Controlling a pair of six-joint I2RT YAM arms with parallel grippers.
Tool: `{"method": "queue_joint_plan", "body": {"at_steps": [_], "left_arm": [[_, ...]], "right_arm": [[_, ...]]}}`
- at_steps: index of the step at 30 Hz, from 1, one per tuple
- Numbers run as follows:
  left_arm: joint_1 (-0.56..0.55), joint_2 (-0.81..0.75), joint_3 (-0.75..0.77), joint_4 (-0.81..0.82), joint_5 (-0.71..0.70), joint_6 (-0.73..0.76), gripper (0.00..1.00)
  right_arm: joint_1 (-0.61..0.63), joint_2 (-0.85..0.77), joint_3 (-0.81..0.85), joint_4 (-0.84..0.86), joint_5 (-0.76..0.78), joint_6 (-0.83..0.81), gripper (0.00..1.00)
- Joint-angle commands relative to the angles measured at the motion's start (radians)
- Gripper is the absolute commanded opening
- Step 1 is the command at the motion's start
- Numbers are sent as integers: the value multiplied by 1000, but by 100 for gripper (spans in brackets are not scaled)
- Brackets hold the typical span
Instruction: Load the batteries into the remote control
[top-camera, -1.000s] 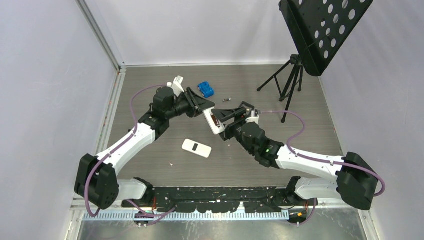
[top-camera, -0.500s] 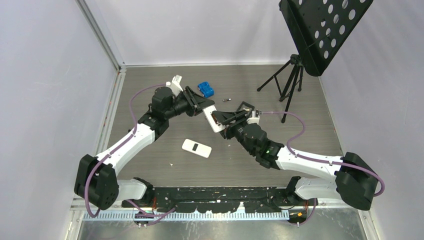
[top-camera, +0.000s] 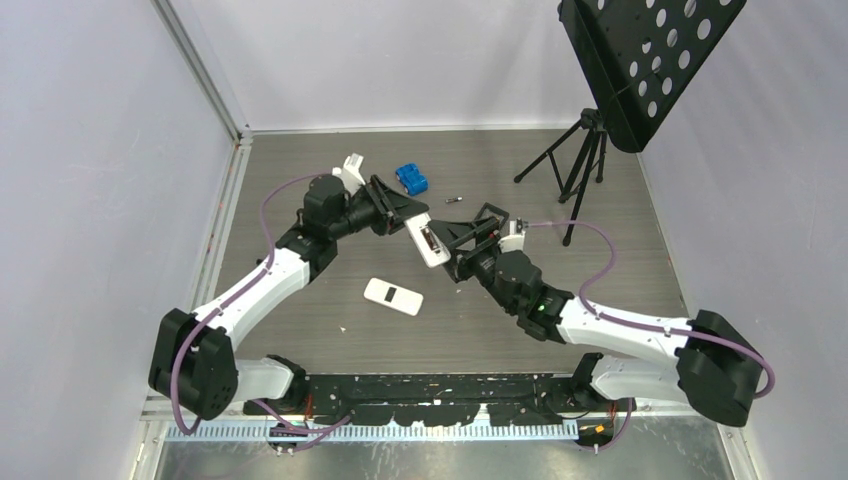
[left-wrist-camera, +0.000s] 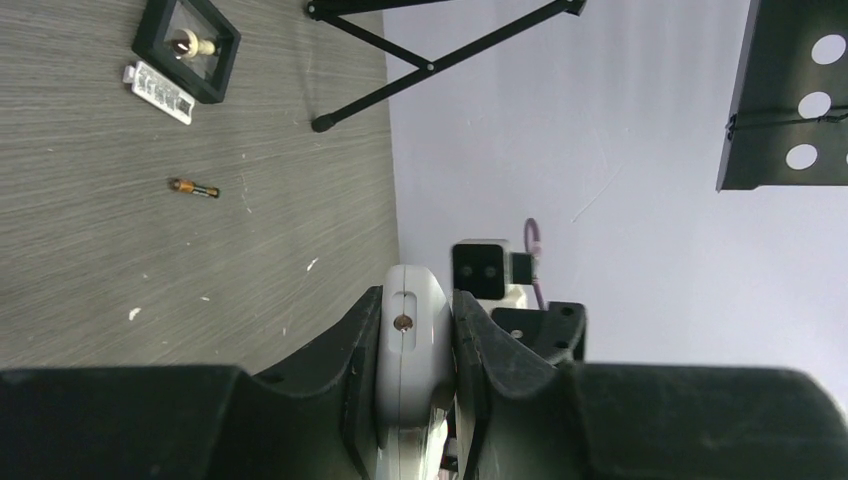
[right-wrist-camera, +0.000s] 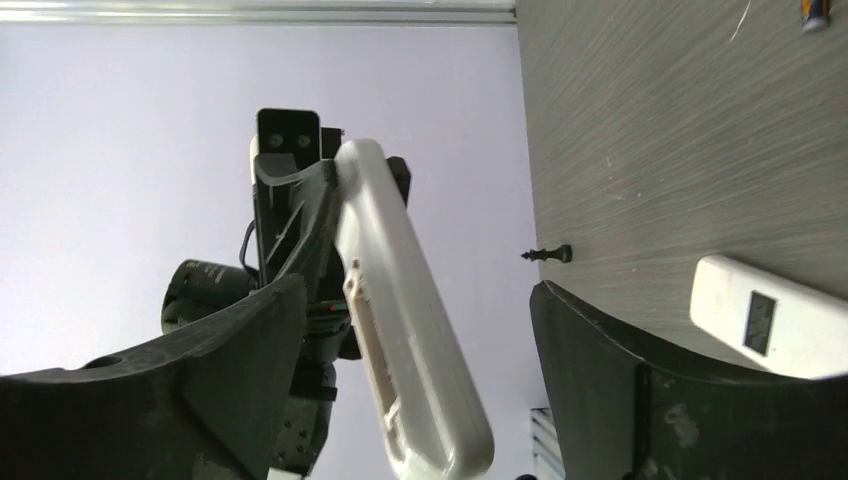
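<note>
Since a second ago the right arm (top-camera: 600, 320) has backed off slightly: wrist shifted away from the remote control (right-wrist-camera: 400, 330), forearm a touch lower. The left arm (top-camera: 255, 290) and the remote are basically where they were.

Grip check: left fingers (left-wrist-camera: 345, 360) are clenched on one end of the remote, holding it tilted up off the desk (top-camera: 440, 335), slot (right-wrist-camera: 362, 330) side turned to the right arm. My read is that left is the vise so right can work the open bay. The right fingers (right-wrist-camera: 230, 340) are spread wide, straddling the free end. The wrist view shows gaps on both sides, nothing gripped, no cell in them.

Remote looks like a slim white slab with rounded corners and a long recessed slot down one face, greyish inside. I can't tell whether a cell is seated yet.

One battery (left-wrist-camera: 193, 187) lies loose on the desk beyond the arms, near the blue block (top-camera: 411, 179). It's a small dark cylinder with a coppery end. A second white piece (top-camera: 393, 296) with a black rectangle lies flat nearer the bases, well apart from the held part. Probably the cover, parked until loading is done.
</note>
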Motion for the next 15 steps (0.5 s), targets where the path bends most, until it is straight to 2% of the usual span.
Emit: {"method": "queue_joint_plan", "body": {"at_steps": [1,4,8,9,11,12,15], "left_arm": [[40,-26,-11,65,57,90,0],[75,-28,-12,72,136,212,0],[80,-52,-7,-26,231,479,0],[80,-59,-17,-24,271,527,0],[80,-73,-45,29,346,554,0],[80,-80,-60,73,379,554,0],[80,-106,-73,107,433,578,0]], "right_arm": [[-29,-123,-31,30,1,-226,90],[-82,-203,-27,-69,-72,-365,90],[-135,-253,112,-486,-64,-627,87],[-141,-246,152,-583,-44,-702,83],[-158,-218,214,-748,5,-826,67],[-180,-201,236,-797,10,-871,62],[-229,-139,273,-885,-37,-981,59]]}}
